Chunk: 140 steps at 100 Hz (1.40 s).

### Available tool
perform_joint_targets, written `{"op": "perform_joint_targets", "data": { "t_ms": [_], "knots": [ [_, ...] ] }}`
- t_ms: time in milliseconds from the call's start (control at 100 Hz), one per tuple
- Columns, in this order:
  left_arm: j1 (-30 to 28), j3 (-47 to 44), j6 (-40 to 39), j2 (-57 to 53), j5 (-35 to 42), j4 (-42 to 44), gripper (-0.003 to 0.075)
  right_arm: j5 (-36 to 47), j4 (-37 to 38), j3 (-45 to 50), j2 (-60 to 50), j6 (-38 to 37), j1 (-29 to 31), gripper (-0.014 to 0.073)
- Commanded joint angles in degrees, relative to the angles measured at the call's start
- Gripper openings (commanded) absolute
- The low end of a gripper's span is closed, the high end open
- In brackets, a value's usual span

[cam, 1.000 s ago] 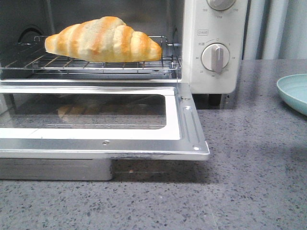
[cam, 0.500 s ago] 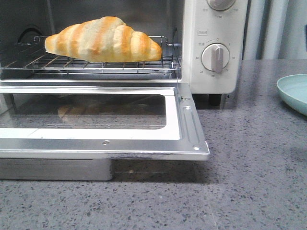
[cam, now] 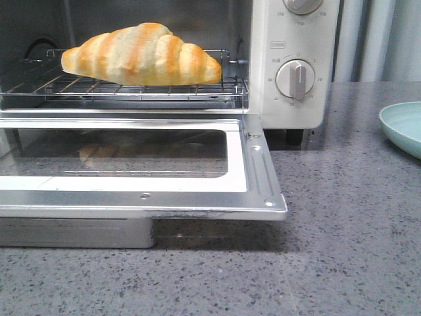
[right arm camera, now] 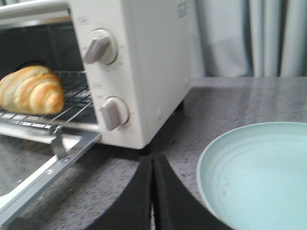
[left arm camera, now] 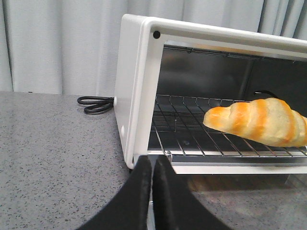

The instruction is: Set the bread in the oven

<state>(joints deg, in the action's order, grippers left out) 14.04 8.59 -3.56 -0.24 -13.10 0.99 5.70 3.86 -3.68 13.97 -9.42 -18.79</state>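
Observation:
The bread [cam: 141, 55], a golden-brown roll with pale stripes, lies on the wire rack [cam: 125, 89] inside the cream-white oven [cam: 289, 39]. Its glass door [cam: 131, 164] is folded down flat toward me. Both wrist views also catch the bread [left arm camera: 256, 122] [right arm camera: 31, 90] on the rack. My left gripper [left arm camera: 152, 160] is shut with nothing in it, in front of the oven's left front corner [left arm camera: 139, 96]. Shut and empty too, my right gripper [right arm camera: 152, 160] hangs over the counter to the right of the oven [right arm camera: 139, 62]. Neither gripper shows in the front view.
A pale green plate [cam: 402, 125] [right arm camera: 254, 175] sits on the speckled grey counter [cam: 342, 250] to the right of the oven. The oven's black power cord [left arm camera: 96, 104] lies coiled behind its left side. Grey curtains [left arm camera: 57, 43] hang at the back.

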Motion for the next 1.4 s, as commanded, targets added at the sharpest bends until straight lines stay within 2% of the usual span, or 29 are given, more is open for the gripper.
{"op": "perform_joint_targets", "data": {
  "t_ms": [0, 370, 670, 910, 1060, 1300, 1390],
  "knots": [
    [-0.27, 1.53, -0.22, -1.02, 4.62, -0.53, -0.0021, 4.87, -0.27, -0.4, -1.75, -0.02, 2.67, -0.0071],
    [-0.27, 1.53, -0.22, -1.02, 4.62, -0.53, -0.0021, 1.6, -0.27, 3.88, -11.86, -0.02, 14.62, -0.0071],
    [-0.27, 1.53, -0.22, -1.02, 4.62, -0.53, -0.0021, -8.44, -0.27, 4.14, -15.66, -0.02, 25.78, -0.0071],
    [-0.27, 1.53, -0.22, -1.02, 4.62, -0.53, -0.0021, -16.02, 0.06, 5.04, -15.66, -0.02, 26.08, -0.0071],
    [-0.27, 1.53, -0.22, -1.02, 4.62, -0.53, -0.0021, -17.13, 1.33, 5.04, -15.66, -0.02, 25.63, -0.0071],
    [-0.27, 1.53, -0.22, -1.02, 4.62, -0.53, -0.0021, -18.22, 6.31, 5.04, -15.66, -0.02, 18.41, -0.0071],
    [-0.27, 1.53, -0.22, -1.02, 4.62, -0.53, -0.0021, -19.45, 7.63, 5.04, -15.66, -0.02, 17.5, -0.0071]
  ]
}}
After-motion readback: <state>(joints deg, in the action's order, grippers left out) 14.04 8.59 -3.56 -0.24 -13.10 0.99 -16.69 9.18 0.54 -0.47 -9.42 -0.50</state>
